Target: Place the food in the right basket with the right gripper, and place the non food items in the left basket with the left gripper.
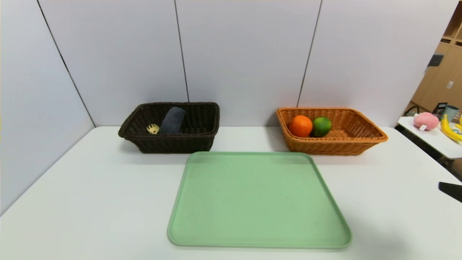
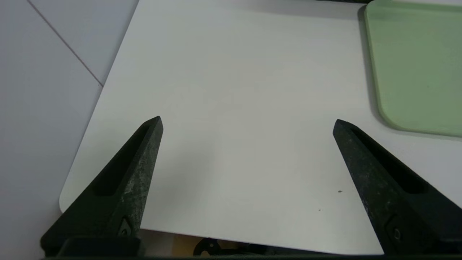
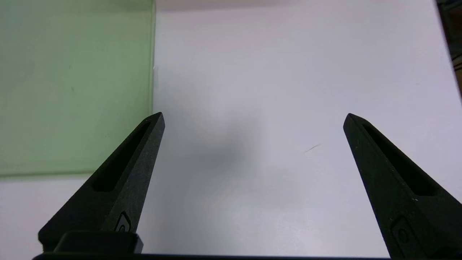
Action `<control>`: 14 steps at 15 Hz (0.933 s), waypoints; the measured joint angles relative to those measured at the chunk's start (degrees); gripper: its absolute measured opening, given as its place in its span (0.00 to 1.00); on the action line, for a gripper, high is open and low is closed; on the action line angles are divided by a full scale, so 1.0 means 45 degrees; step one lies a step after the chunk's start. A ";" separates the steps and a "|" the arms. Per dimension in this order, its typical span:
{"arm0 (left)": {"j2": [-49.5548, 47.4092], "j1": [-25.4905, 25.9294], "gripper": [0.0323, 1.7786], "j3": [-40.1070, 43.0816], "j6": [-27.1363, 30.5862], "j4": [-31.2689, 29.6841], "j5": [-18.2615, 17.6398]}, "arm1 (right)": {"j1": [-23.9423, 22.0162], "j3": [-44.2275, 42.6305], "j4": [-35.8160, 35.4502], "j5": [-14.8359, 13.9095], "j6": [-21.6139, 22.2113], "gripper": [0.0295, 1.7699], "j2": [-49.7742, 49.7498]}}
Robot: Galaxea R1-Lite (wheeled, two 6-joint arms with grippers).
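The orange fruit [image 1: 300, 126] and the dark green fruit [image 1: 321, 126] lie side by side in the orange-tan right basket [image 1: 364, 141]. The dark brown left basket [image 1: 173, 144] holds a rolled dark grey towel [image 1: 172, 120] and the yellow head of a fork-spoon [image 1: 153, 128]. My left gripper [image 2: 247, 121] is open over bare white table near the front left corner, nothing between its fingers. My right gripper [image 3: 254, 116] is open over bare table just right of the tray, also empty; a black tip [image 1: 450, 190] of it shows at the head view's right edge.
A pale green tray [image 1: 258, 202] lies bare in the middle of the white table [image 1: 90, 202], in front of both baskets. Grey wall panels stand behind and to the left. A side table [image 1: 431, 139] far right carries bananas, a pink toy and a cup.
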 joint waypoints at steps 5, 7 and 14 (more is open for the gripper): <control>-0.3711 0.0810 0.94 0.1709 0.1831 -0.0043 -0.1154 | -0.1130 0.1837 -0.0558 -0.0022 -0.0133 0.97 -0.5055; -0.4949 0.0926 0.94 0.2232 0.2633 -0.0054 -0.1582 | -0.1330 0.2438 -0.0558 0.0033 -0.0390 0.97 -0.7100; -0.6038 0.0975 0.95 0.4050 0.2975 -0.3974 -0.2435 | -0.1693 0.5470 -0.3002 0.2292 -0.4039 0.97 -1.1283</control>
